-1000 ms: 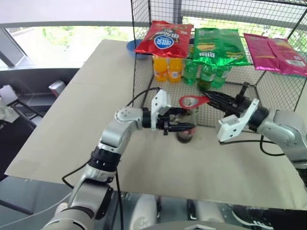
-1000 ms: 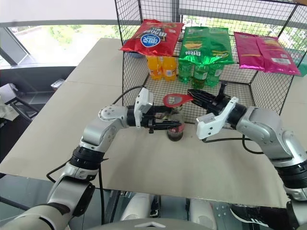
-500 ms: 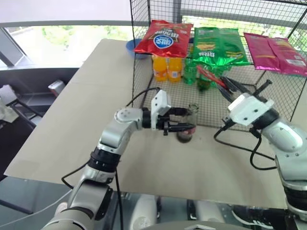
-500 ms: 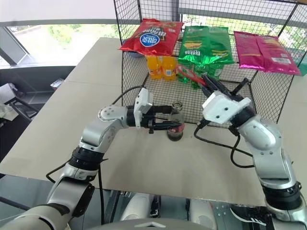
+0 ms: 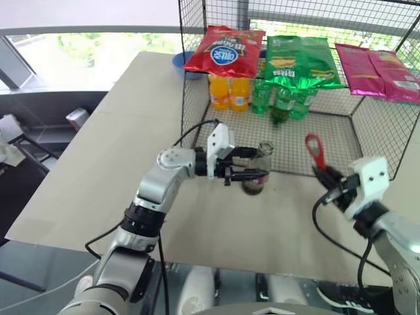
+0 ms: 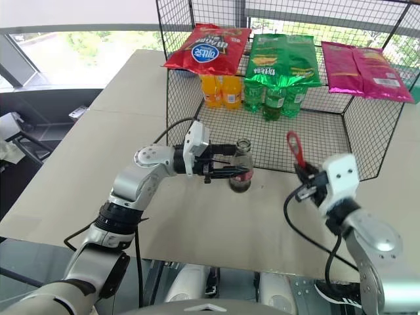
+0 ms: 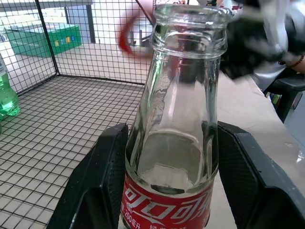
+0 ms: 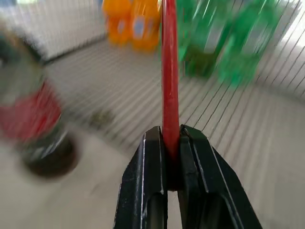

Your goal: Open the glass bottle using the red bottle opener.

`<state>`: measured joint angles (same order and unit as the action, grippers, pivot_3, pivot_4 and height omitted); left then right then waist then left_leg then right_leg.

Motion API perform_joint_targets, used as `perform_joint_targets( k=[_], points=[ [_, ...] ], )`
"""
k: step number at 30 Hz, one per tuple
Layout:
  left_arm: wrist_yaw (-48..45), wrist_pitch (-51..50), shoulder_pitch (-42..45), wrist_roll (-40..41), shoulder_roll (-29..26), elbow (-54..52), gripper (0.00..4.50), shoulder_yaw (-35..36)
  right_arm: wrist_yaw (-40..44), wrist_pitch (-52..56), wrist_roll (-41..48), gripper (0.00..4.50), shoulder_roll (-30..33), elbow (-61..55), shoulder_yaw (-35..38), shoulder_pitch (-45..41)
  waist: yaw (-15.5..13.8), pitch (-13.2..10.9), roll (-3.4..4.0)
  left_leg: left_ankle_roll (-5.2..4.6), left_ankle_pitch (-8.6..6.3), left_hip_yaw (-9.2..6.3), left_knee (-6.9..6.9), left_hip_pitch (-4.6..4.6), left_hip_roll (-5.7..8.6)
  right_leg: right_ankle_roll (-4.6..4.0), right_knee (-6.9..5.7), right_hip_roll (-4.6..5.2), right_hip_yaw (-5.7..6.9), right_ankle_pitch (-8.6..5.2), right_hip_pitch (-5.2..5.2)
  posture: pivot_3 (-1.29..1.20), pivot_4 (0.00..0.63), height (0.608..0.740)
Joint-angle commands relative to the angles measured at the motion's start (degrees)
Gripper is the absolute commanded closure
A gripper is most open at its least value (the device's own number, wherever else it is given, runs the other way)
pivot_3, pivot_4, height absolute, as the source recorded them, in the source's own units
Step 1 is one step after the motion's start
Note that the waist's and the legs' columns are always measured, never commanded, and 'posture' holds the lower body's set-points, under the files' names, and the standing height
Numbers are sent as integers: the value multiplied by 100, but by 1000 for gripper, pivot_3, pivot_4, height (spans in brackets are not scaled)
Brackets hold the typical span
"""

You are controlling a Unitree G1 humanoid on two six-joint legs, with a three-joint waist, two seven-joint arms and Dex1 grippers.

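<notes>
Nearest me, my right gripper (image 5: 326, 176) is clenched on the handle of the red bottle opener (image 5: 313, 150), which stands nearly upright with its oval loop on top, well apart from the bottle and to its right. In the right wrist view the two black fingers (image 8: 151, 181) pinch the red strip edge-on — everything behind it is smeared, so I read little more there.

A little further out, my left gripper (image 5: 244, 164) reaches in level from the left and clamps the glass bottle (image 5: 257, 172) around its body, one finger on each side. The bottle stands upright on the beige table (image 5: 131, 131), just in front of the wire cage (image 5: 289, 141). Its mouth (image 7: 190, 12) is bare glass, no cap on it.

Deeper in the cage stand orange soda bottles (image 5: 230, 93) and green bottles (image 5: 282, 102); chip bags — red (image 5: 224, 52), green (image 5: 303, 60), pink (image 5: 380, 71) — lie on top. Windows run behind.
</notes>
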<state>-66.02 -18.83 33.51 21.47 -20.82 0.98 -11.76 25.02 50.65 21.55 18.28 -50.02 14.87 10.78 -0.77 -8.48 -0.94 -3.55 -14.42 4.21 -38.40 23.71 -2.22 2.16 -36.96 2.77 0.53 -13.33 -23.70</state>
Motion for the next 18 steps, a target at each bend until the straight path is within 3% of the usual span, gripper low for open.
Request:
perform_joint_targets(
  k=[1,4,5,7,13,18],
  points=[
    [94,196,55,-15,39,-151,2368,55,-81,258,324,4500,26,-174,22,186,4,0,0,0,0,1,0,1,0,0,0,1,-1,0,0,0,150,740],
    [105,212,44,-26,39,-164,2368,53,-241,522,460,4500,-86,12,-112,345,7,0,0,0,0,4,-2,0,2,0,1,1,-5,0,0,0,150,740],
    [107,217,38,-31,37,-172,2362,56,-315,605,445,3620,-86,82,-167,366,7,0,0,0,0,2,-2,0,2,0,1,1,-3,0,0,0,150,740],
    [106,222,28,-36,32,-185,2362,62,-373,761,523,2970,-63,150,-224,378,7,0,0,0,0,1,-2,0,2,-10,1,1,-2,-6,0,0,150,740],
    [108,206,-22,-19,-2,-240,2362,87,-443,618,472,19,161,268,-304,355,7,0,0,0,0,1,-1,1,2,-18,1,1,-3,-11,-1,0,150,740],
    [119,200,-72,16,-12,-313,2362,104,-245,-855,-228,19,678,390,-635,236,7,0,-1,0,0,1,-2,0,5,-16,2,1,-3,-12,-1,0,150,740]
  ],
)
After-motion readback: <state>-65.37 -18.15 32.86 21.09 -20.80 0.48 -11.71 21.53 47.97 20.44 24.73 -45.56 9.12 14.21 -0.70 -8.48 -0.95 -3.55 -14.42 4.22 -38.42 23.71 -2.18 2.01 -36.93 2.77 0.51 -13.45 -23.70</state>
